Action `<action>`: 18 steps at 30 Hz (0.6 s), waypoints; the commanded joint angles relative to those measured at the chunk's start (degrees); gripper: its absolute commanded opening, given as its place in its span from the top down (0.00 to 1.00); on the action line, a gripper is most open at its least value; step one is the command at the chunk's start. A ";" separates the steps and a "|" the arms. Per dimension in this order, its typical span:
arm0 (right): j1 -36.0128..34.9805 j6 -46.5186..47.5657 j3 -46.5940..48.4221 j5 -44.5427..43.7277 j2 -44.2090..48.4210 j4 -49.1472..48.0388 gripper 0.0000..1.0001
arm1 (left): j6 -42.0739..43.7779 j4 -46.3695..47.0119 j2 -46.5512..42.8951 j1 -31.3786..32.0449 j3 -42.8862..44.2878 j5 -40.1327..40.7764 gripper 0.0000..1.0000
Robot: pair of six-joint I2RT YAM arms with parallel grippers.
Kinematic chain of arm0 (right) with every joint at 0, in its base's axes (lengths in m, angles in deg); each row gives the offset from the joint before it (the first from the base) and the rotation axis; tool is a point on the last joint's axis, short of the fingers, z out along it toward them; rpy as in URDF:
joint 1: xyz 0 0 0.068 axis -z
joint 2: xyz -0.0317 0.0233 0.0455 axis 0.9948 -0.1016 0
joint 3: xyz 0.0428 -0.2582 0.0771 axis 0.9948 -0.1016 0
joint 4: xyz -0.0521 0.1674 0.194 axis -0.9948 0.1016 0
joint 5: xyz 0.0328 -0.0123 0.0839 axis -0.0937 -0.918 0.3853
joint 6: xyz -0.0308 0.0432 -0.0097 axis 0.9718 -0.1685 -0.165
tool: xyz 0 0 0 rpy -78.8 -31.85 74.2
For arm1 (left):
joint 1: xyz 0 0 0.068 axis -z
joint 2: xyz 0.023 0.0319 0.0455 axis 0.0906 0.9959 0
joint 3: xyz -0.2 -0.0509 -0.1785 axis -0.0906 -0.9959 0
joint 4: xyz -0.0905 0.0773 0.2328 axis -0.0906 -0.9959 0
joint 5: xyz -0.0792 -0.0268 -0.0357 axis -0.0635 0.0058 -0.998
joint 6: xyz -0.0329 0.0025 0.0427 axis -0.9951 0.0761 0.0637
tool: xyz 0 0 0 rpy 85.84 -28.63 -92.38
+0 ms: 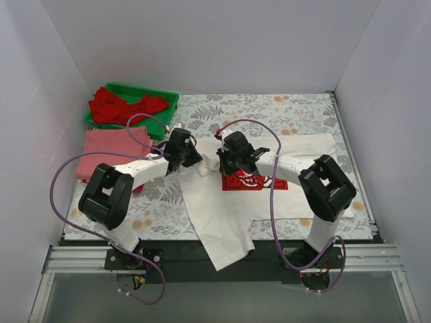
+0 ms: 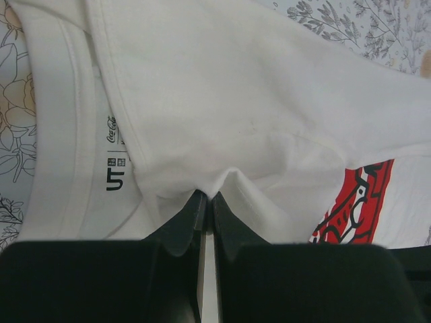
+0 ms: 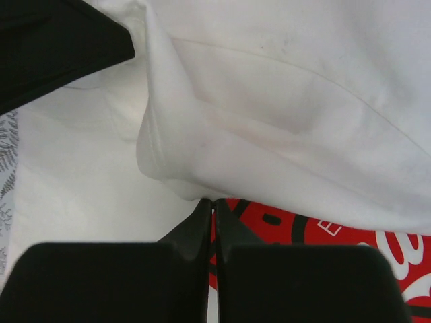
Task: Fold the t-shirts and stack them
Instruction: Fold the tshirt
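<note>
Folds of cream-white t-shirt (image 1: 222,222) pinched — left gripper (image 2: 206,197) and right gripper (image 3: 213,202) both clamped tight.

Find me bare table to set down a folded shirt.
Free: the far strip between the green tray and the right wall, beyond the white tee; also the near-left patch between the pink shirt and the tee. Crowded: far-left corner and centre.
</note>
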 commanded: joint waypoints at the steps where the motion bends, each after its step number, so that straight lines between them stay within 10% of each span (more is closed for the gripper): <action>1: -0.33 0.15 -0.99 -0.88 4.97 0.79 0.99 | 0.55 -0.36 -4.68 -0.35 -1.58 -1.64 1.00; 18: -0.33 4.19 0.77 -4.05 9.81 18.81 0.99 | -2.78 -3.69 -12.94 3.69 -8.97 -6.84 1.00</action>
